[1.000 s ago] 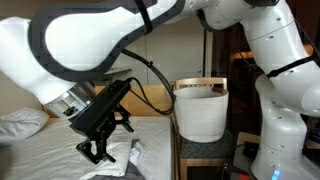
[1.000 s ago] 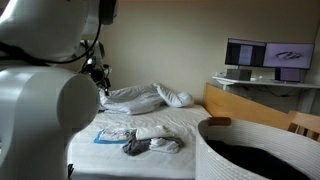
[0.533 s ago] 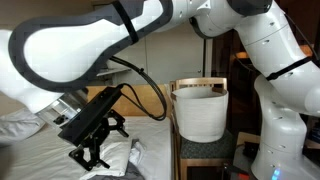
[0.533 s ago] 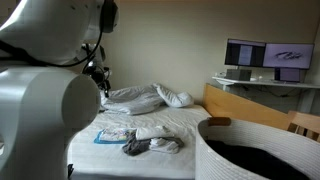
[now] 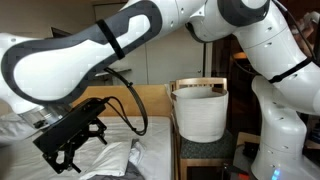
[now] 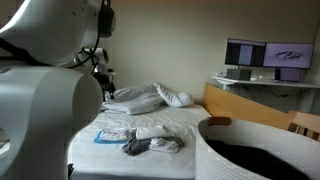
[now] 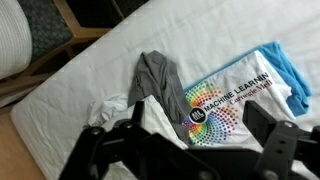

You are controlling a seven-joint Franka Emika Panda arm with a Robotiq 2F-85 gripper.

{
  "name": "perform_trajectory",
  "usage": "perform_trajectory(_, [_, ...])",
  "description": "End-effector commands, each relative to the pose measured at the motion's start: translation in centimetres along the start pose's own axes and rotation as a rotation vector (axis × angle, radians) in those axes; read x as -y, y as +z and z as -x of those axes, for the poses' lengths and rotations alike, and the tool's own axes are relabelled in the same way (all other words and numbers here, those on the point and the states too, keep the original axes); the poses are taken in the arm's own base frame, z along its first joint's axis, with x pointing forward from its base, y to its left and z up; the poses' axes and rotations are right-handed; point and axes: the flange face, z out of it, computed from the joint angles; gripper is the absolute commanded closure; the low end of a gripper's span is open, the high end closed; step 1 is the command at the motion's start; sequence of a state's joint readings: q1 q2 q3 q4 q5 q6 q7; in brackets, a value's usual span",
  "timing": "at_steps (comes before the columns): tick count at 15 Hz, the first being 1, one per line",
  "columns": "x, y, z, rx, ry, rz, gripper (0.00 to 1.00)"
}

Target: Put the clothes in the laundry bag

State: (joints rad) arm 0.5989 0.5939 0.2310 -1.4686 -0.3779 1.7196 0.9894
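Clothes lie on a white bed. In the wrist view a white T-shirt (image 7: 225, 95) with a rainbow dot print lies flat over a blue garment, with a grey garment (image 7: 158, 78) beside it. An exterior view shows the same pile (image 6: 150, 140) mid-bed. The white laundry bag (image 5: 200, 110) stands on a wooden chair beside the bed; its dark opening (image 6: 250, 160) is near the camera. My gripper (image 5: 68, 152) is open and empty, hovering above the clothes (image 7: 195, 140).
Crumpled white bedding and pillows (image 6: 150, 97) lie at the head of the bed. A desk with monitors (image 6: 265, 55) stands behind the wooden bed frame (image 6: 235, 100). A white basket (image 7: 40, 30) sits beyond the mattress edge.
The gripper has swung leftward and lower over the bed, away from the laundry bag. The clothes have not moved.
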Motion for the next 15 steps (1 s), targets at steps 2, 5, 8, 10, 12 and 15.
perform_trajectory(2, [0.9,5.1,-5.1,-0.122,0.162,0.010,0.00])
perform_trajectory(5, [1.4,9.8,-8.0,-0.195,0.255,0.091,0.00])
perform_trajectory(8, [2.3,14.5,-9.5,-0.226,0.332,0.169,0.00])
perform_trajectory(10, [2.8,17.4,-10.4,-0.242,0.362,0.230,0.00])
perform_trajectory(12, [3.4,20.0,-10.8,-0.262,0.381,0.279,0.00])
perform_trajectory(15, [3.9,22.9,-11.6,-0.287,0.403,0.345,0.00])
